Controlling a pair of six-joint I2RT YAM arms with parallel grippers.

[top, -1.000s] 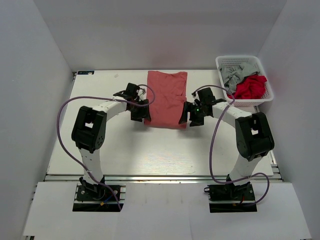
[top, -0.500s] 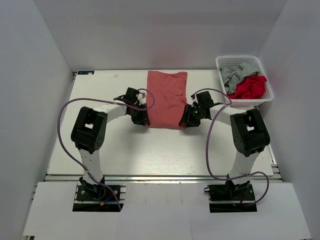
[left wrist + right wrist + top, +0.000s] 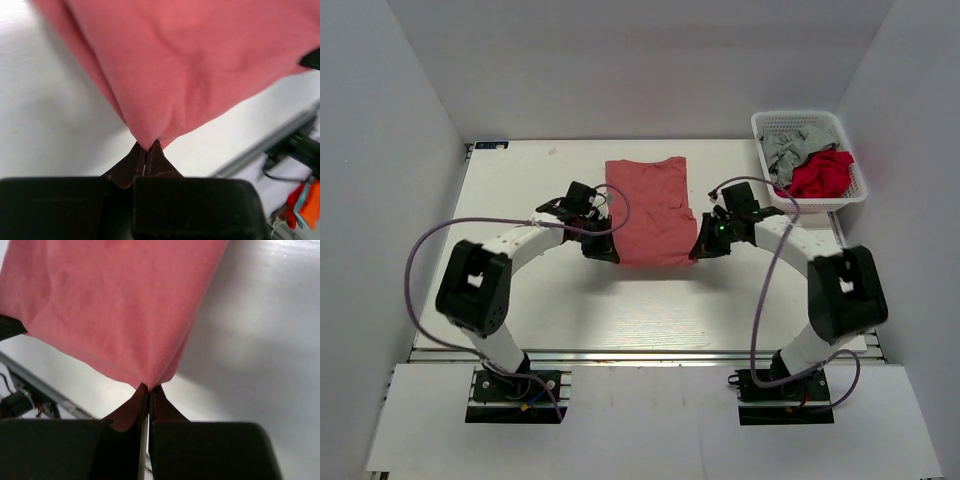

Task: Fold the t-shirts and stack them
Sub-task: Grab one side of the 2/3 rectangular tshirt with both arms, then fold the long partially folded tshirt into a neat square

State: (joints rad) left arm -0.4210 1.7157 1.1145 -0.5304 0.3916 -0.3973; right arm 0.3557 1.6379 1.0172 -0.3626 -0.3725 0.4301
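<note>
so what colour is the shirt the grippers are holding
Plain salmon-red; the shirt shows best in the left wrist view.

Bright, even light falls from overhead, and the top view is sharp except for the arms' blurred elbows. The white worktop (image 3: 520,290) has a pale glare patch near its front. A soft shadow lies below the shirt (image 3: 648,210). The wrist views are softer. The left tool (image 3: 145,152) and right tool (image 3: 148,392) are dark and out of focus.
</note>
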